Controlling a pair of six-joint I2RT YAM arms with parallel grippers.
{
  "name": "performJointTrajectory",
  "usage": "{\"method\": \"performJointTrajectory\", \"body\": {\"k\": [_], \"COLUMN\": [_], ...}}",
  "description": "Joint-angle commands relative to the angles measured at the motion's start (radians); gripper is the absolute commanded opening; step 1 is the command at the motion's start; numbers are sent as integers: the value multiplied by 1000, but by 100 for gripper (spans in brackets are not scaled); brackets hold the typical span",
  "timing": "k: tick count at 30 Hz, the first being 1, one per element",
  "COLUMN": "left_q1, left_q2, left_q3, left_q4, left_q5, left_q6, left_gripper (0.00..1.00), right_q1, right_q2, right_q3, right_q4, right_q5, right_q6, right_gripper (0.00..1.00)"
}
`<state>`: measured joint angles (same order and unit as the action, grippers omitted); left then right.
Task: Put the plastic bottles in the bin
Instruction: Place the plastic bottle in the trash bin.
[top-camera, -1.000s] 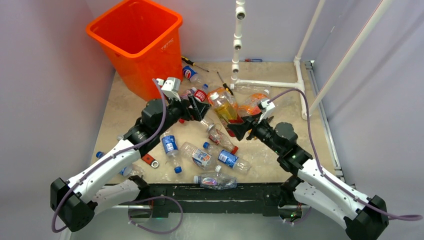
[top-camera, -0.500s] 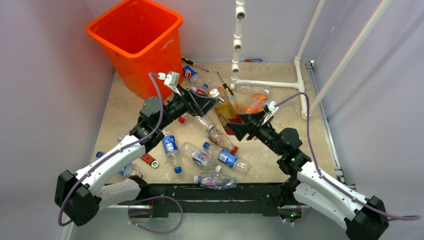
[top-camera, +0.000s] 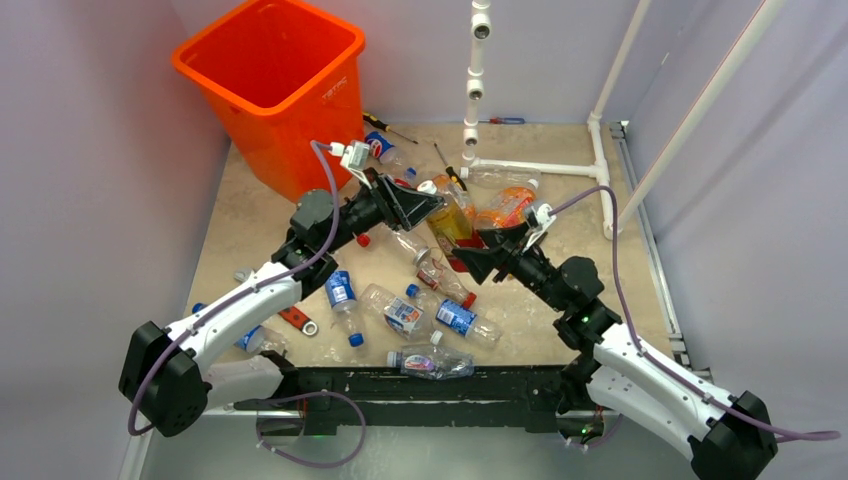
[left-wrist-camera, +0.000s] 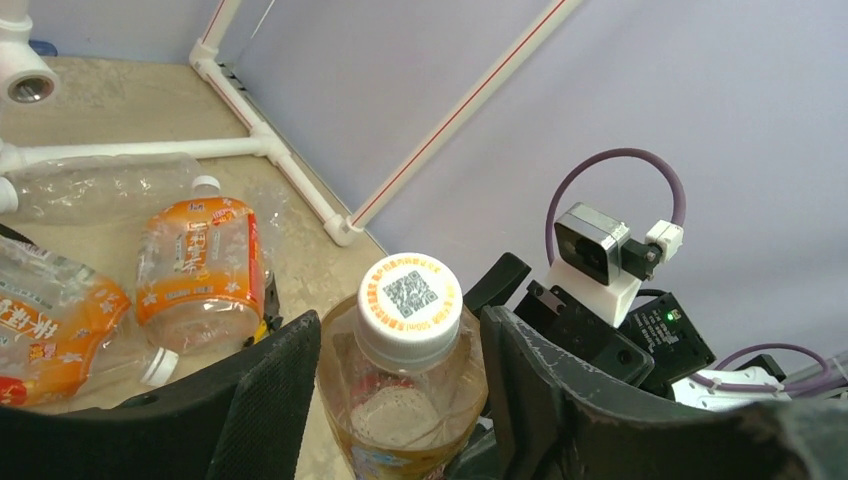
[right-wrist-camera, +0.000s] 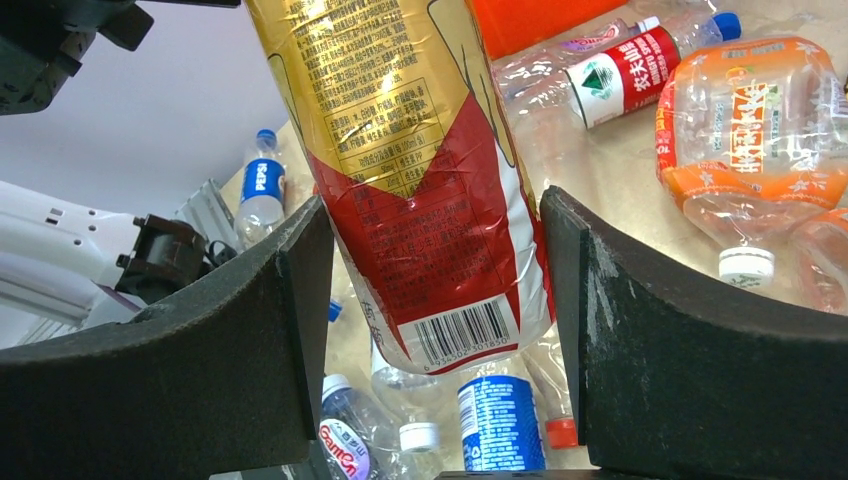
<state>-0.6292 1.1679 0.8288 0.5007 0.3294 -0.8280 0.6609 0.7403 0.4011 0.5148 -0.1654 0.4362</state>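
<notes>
I see the bin at the far left corner and the pipe frame at far right. Loose bottles lie in front of both; one raised bottle sits between left gripper and right gripper.

White-and-black arms, purple cables

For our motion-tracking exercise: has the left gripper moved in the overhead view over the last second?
Yes. The left gripper has shifted right, away from the orange bin toward the white pipe frame.
</notes>
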Motion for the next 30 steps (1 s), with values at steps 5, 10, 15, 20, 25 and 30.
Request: {"method": "performJointTrajectory", "body": {"k": [5, 10, 15, 20, 25, 30], "left_q1": [3, 2, 3, 0, -15, -18], "left_q2": [13, 40, 25, 11, 7, 19], "left_q3": [54, 59, 98, 221, 278, 279], "left_q4": [80, 122, 23, -204, -285, -233], "left_q5": [13, 55, 57, 92, 155, 221], "left_q6": [-11, -28, 45, 245, 316, 270], "left_gripper": [46, 8, 0, 0, 0, 0], "right_q1": [3, 3, 3, 3, 3, 3], "right_q2": [-10, -2, 30, 32, 52, 92], "right_q3": [-13, -15, 78, 186, 216, 217], "right_q4": [63, 61, -91, -270, -297, -249], "right_q5": [-31, -40, -76, -79, -90, -144], "right_q6": [-25, -28, -87, -155, -177, -165], "right_gripper": [34, 35, 76, 98, 91, 82]}}
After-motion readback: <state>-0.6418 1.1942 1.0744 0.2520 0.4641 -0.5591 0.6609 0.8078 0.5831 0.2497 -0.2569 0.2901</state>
